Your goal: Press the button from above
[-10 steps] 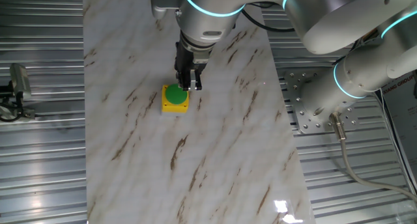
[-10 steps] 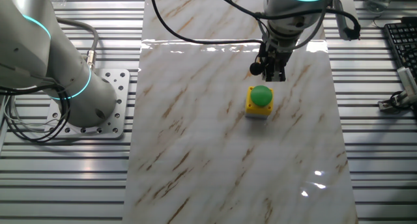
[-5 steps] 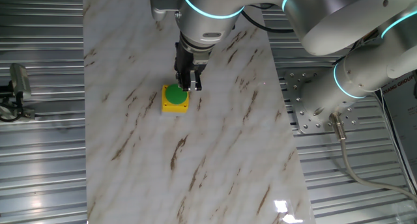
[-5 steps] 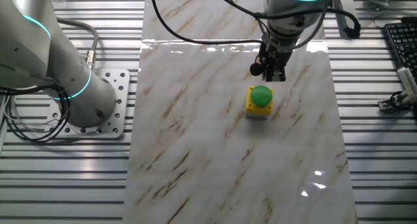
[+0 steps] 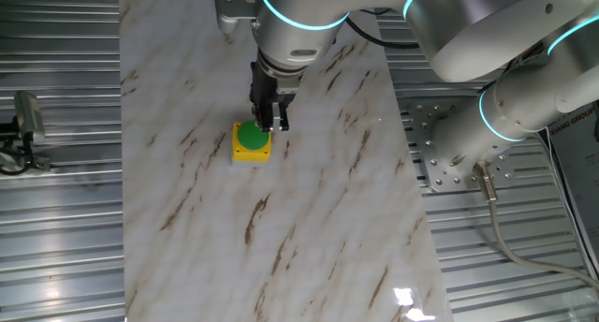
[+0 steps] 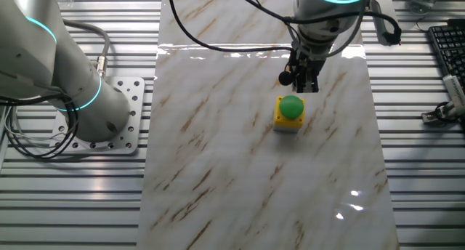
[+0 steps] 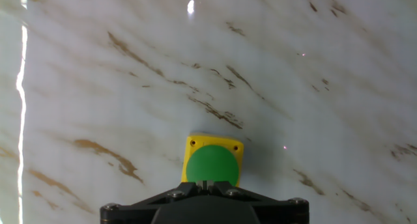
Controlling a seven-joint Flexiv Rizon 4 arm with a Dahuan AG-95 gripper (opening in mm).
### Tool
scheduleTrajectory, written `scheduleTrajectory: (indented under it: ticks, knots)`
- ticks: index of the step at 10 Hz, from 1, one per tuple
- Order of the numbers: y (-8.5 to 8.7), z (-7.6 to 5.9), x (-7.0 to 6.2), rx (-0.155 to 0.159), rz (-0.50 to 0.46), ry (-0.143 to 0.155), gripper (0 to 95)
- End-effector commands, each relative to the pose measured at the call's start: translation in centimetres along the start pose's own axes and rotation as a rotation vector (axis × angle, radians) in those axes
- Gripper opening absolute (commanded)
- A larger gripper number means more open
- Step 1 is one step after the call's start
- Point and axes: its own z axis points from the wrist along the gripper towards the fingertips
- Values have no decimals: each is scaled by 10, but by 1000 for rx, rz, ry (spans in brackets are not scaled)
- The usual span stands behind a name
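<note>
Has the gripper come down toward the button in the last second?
No. In both fixed views the gripper sits at the same spot relative to the button and the table's marble veins, above the green cap.

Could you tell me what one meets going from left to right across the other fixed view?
Robot base → bolt plate → marble tabletop → button → keyboard.

Glossy, marble-patterned surface (image 6: 240,163) with bright glare spots. Smooth plastic-looking button (image 7: 212,165), green cap matt on yellow base. Ribbed bare metal around (image 6: 73,199). Matt black claw (image 6: 304,83); glossy white arm shell (image 5: 487,22).
</note>
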Motion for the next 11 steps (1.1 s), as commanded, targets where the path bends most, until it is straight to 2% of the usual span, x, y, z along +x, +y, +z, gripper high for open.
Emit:
scheduleTrajectory:
  ticks: [1, 11]
  knots:
    - [-1, 4, -1, 0, -5, -6, 0]
    - [-7, 35, -6, 0, -23, -27, 0]
